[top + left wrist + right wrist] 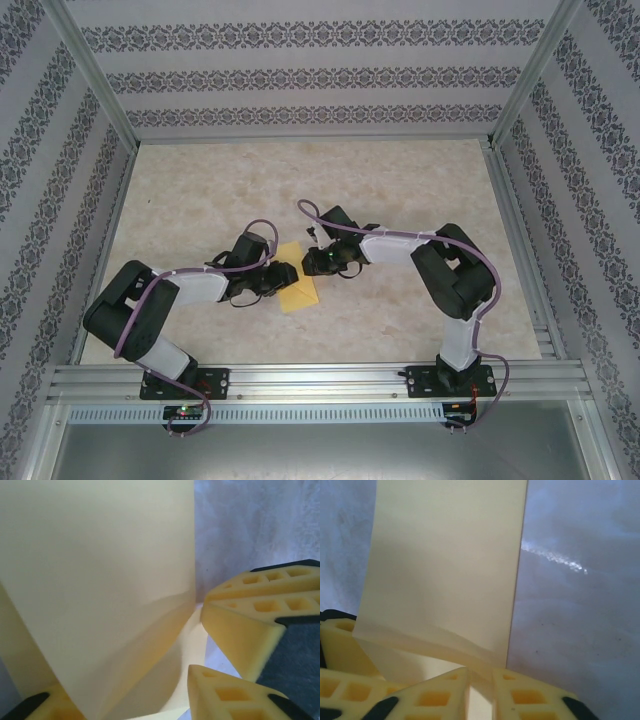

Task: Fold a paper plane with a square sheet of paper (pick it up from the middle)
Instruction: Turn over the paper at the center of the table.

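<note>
Flanking square sheet of paper (pixel 299 288) | left fingers (pixel 225 700) apart | right fingers (pixel 435 697) near-shut at edge, grip unclear

No text, label, brand, number or sign can be read in any view. The yellow paper (pixel 298 287) is plain on its visible faces. The walls (pixel 300 75) bear repeating ornamental bands, not lettering.

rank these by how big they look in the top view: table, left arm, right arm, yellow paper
1. table
2. left arm and right arm, about alike, no ranking
3. yellow paper, smallest
</note>
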